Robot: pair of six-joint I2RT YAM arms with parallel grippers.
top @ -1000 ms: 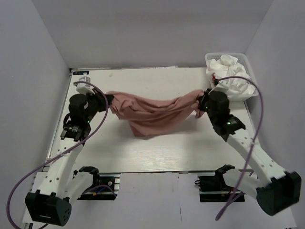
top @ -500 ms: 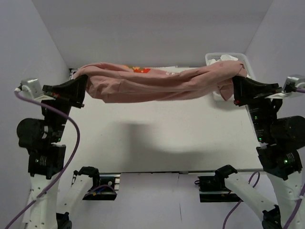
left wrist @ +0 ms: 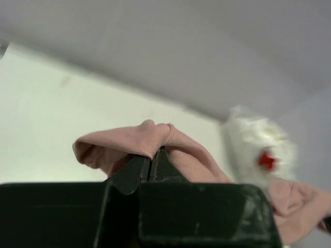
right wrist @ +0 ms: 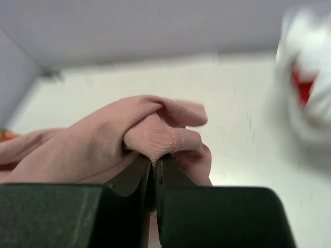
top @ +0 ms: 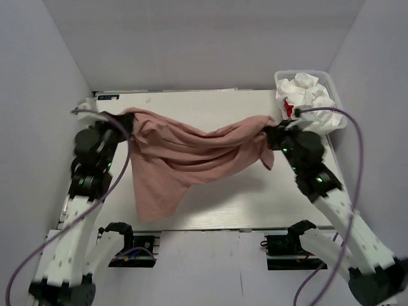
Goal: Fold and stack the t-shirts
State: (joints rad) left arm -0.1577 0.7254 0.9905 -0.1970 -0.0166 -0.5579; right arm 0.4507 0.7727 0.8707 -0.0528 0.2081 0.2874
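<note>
The dusty-pink t-shirt hangs stretched between both grippers above the table, sagging in the middle, with a long flap drooping to the lower left. My left gripper is shut on its left end, seen in the left wrist view. My right gripper is shut on its right end, seen in the right wrist view. The white t-shirts, one with a red patch, lie heaped in the basket at the back right; they also show in the left wrist view and the right wrist view.
The white lattice basket stands at the table's back right corner. The pale table is walled in by grey panels on the left, back and right. Purple cables loop beside both arms.
Both arms have come down and inward from a high stretched lift at the back. The pink shirt now sags lower over the table with a flap hanging at the lower left.
</note>
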